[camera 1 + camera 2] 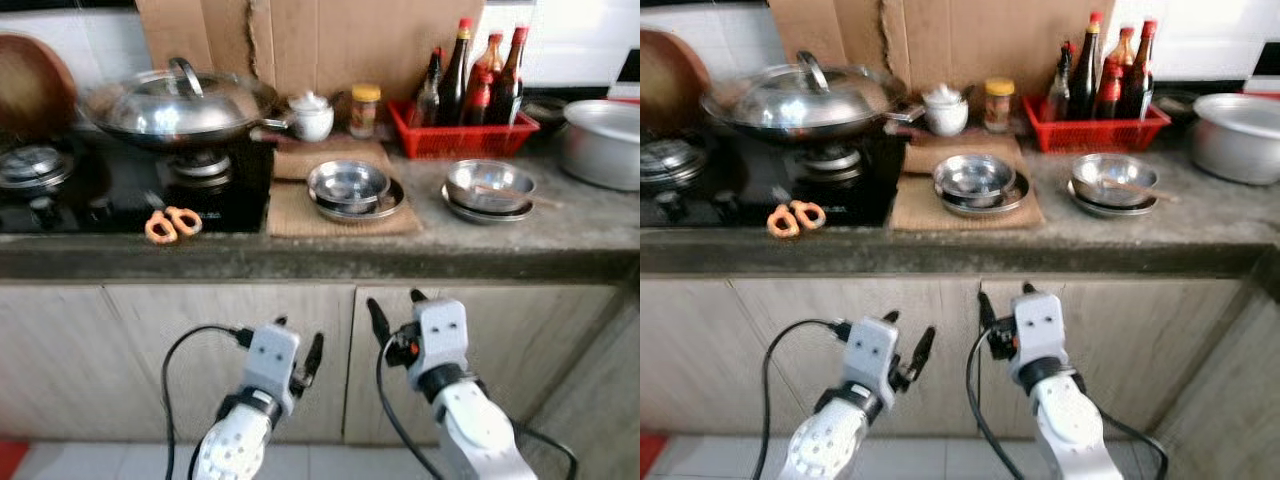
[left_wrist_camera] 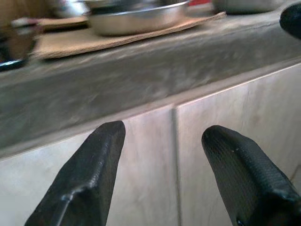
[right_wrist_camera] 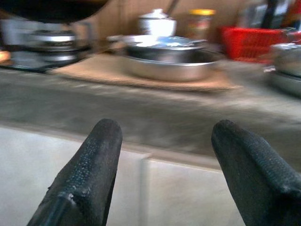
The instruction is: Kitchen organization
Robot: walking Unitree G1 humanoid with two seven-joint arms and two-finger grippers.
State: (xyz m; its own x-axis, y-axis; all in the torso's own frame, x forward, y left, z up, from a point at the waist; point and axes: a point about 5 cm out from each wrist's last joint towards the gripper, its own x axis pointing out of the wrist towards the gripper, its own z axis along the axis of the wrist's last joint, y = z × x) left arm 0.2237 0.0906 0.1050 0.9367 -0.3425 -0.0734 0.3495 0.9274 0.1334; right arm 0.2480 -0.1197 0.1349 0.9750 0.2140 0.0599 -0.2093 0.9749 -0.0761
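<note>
Far left on the grey concrete bench (image 1: 560, 235): black glass stove (image 1: 110, 195) w/ a round steel burner cap at its left edge. On the right burner, a wide dark wok (image 1: 180, 118) under a domed, shiny steel lid w/ an arched handle. Orange-handled scissors (image 1: 172, 223) lying flat on the stove's front edge, loops rounded and glossy.

Behind, flat brown cardboard (image 1: 310, 40) propped vs. the wall. Next over, a small white ceramic pot w/ knobbed lid (image 1: 311, 116), then a yellow-capped glass jar (image 1: 365, 109).

Mid bench: a tan cardboard mat (image 1: 340, 215), rectangular, carrying a round steel bowl on a steel plate, mirror-bright. Just right of the mat, straight on the concrete, a steel bowl (image 1: 489, 187) nested in a steel plate, a thin stick-like utensil resting across it.

Behind that, a red plastic basket (image 1: 462, 135) w/ slotted walls holding dark glass bottles (image 1: 480, 75), red caps, tall necks. Far right, a big dull aluminium pot (image 1: 603, 140), rim rounded.

Below the bench, pale wood-grain cabinet doors (image 1: 200, 350).

Left claw (image 1: 297, 361) in front of the doors, under the mat: fingers spread apart, holding nothing; pads (image 2: 89, 174) black, pebbled rubber, wedge-shaped. Right claw (image 1: 392, 305) a bit higher, just beside it: also spread, nothing between the fingers, same stippled black tips (image 3: 87, 174).
</note>
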